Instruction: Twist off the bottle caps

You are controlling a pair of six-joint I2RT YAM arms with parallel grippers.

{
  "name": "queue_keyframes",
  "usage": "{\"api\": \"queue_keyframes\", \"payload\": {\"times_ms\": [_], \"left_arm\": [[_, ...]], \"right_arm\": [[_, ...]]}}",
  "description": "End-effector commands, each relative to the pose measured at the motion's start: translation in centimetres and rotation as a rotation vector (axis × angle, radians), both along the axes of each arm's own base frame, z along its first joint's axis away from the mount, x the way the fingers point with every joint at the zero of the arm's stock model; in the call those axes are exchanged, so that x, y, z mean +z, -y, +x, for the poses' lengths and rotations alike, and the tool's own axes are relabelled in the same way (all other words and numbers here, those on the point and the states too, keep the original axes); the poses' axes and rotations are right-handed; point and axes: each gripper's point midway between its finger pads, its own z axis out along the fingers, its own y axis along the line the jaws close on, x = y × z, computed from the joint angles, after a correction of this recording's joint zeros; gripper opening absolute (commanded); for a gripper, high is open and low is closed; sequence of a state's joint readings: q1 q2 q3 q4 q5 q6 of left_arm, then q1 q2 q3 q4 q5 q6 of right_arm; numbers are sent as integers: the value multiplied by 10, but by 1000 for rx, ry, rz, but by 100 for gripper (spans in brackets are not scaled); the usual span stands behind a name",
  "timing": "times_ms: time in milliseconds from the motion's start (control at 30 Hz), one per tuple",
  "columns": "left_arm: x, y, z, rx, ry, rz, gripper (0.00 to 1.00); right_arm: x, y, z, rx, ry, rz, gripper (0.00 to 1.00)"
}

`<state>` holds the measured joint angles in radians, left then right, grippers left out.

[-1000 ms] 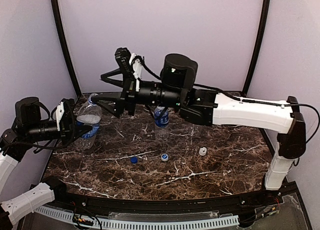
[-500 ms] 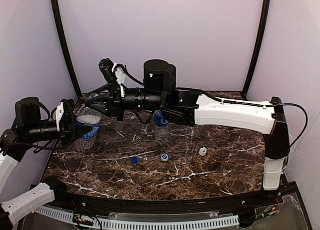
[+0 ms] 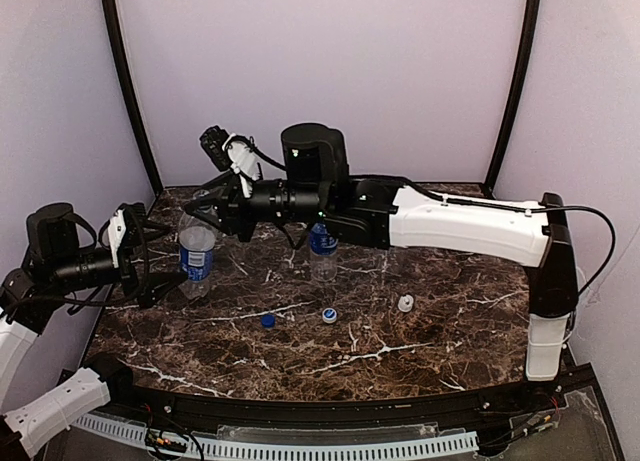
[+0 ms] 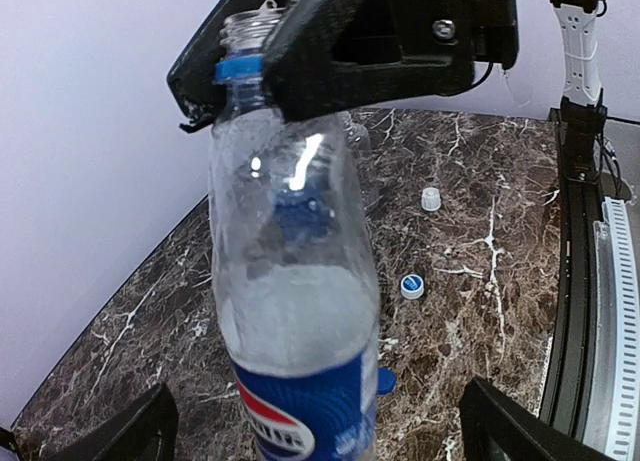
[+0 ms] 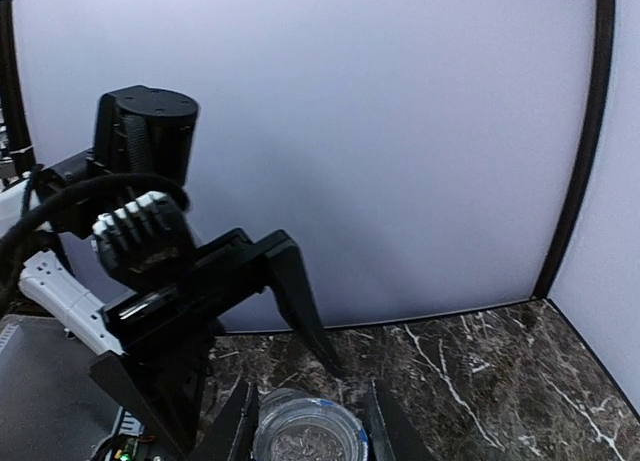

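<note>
Nearest the arm bases, on the marble table (image 3: 450,351), lie the dark blue cap (image 3: 268,320), the blue-marked white cap (image 3: 329,315) and the plain white cap (image 3: 405,303). All three are to the right of the labelled bottle (image 3: 197,258), the blue one closest to it. The left gripper (image 4: 320,416) is released, its fingers spread wide on either side of that bottle's lower body without touching it. The bottle is upright and its mouth is uncapped. The right gripper (image 5: 312,421) grasps its neck at the blue ring. Right of it and slightly farther back, a second bottle (image 3: 322,243) stands partly hidden behind the right arm.
</note>
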<state>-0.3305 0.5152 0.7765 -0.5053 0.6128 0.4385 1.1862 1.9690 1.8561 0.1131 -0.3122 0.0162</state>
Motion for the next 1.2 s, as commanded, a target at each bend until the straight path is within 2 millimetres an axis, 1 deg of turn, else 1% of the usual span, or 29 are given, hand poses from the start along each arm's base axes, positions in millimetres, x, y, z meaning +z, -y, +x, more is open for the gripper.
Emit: {"api": "queue_keyframes", "payload": {"times_ms": [0,33,67,100,133,167,200,233,300,367,400,500,567,667,733,800,867,900,1100,1167], "left_arm": [[-20,-15,10,105,-10,12,99],[-22,-18,12,127,-13,-1,99],[-28,-22,14,153,-18,-10,99],[-28,-25,17,178,-22,-39,99],[-35,-31,20,215,-28,-53,99],[-33,-35,25,254,-28,-88,99],[-39,-42,29,296,-30,-102,99],[-37,-48,34,347,-29,-132,99],[-40,-66,42,455,-20,-164,99],[-51,-79,49,532,-27,-173,99],[-53,-84,52,563,-22,-176,99],[-64,-93,55,613,-31,-181,99],[-63,-95,54,618,-26,-182,99],[-65,-96,54,624,-37,-187,99],[-68,-97,53,630,-52,-200,99],[-70,-98,53,638,-61,-216,99],[-77,-101,54,651,-75,-228,99],[-76,-102,54,653,-69,-231,99],[-77,-104,55,669,-73,-236,99],[-78,-104,55,667,-77,-236,99]], "right_arm": [[-21,24,72,-307,39,-99,0],[-31,27,87,-358,47,-128,0],[-42,29,105,-418,52,-154,0],[-52,29,115,-440,41,-181,0],[-64,29,125,-458,25,-206,0],[-73,27,133,-466,11,-222,0],[-79,25,138,-470,4,-235,0],[-85,22,143,-474,2,-246,0],[-96,17,150,-479,6,-265,0],[-105,13,155,-481,4,-284,0],[-115,10,158,-477,-2,-302,0],[-132,6,163,-471,-18,-339,0],[-142,5,166,-477,-27,-362,0],[-148,7,173,-513,-34,-386,0],[-149,11,177,-543,-37,-398,0],[-149,14,179,-559,-38,-406,0],[-147,17,179,-562,-38,-409,0],[-148,19,180,-565,-40,-409,0],[-159,21,181,-538,-88,-418,0],[-160,22,180,-535,-89,-420,16]]}}
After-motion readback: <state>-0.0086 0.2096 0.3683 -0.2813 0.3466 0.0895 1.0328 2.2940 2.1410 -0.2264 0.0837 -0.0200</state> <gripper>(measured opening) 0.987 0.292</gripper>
